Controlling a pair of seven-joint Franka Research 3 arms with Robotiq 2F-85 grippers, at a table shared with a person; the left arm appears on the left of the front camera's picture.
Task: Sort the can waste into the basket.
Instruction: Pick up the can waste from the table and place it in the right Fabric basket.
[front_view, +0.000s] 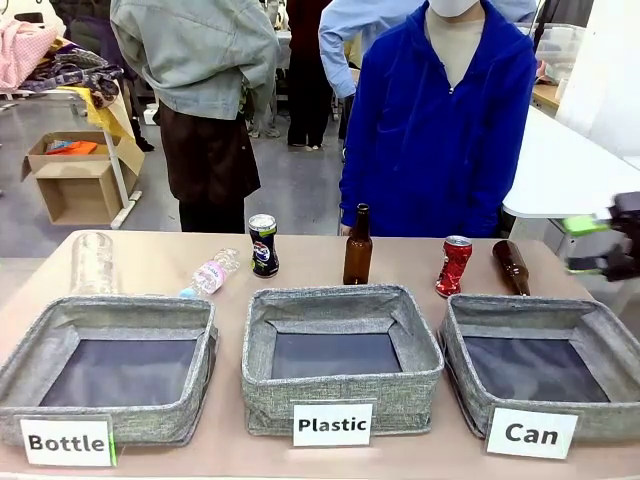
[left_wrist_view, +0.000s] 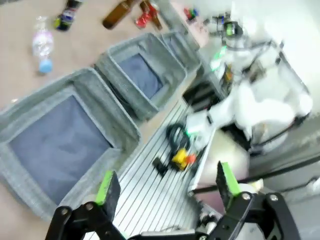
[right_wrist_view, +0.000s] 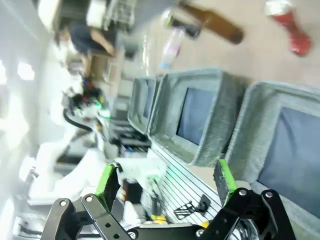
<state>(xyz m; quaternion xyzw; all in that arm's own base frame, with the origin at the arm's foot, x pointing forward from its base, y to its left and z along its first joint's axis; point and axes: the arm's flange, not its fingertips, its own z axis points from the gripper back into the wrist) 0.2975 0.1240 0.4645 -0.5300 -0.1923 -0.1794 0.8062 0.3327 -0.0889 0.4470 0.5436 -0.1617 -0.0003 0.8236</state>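
Table (front_view: 150, 255): tan top, spans the lower half of the front view. A person in a blue jacket (front_view: 440, 130) stands at its far edge, upper centre-right.

Three grey fabric baskets line the bottom: "Bottle" basket (front_view: 130, 305) lower left, "Plastic" basket (front_view: 340, 297) centre, "Can" basket (front_view: 520, 305) lower right, dark floors showing.

Right gripper (front_view: 580, 245): right edge, mid-height, jaws apart, holding nothing. Left gripper (left_wrist_view: 166, 181): bottom of the blurred left wrist view, fingers spread wide, apparently nothing between them.

Upright brown bottle (front_view: 357, 247): centre. Lying brown bottle (front_view: 511, 266): behind the "Can" basket.

Red can (front_view: 453, 266): upright, just left of the lying brown bottle, near the "Can" basket's far left corner. Pepsi can (front_view: 263, 245): upright, left of centre, behind the "Plastic" basket.
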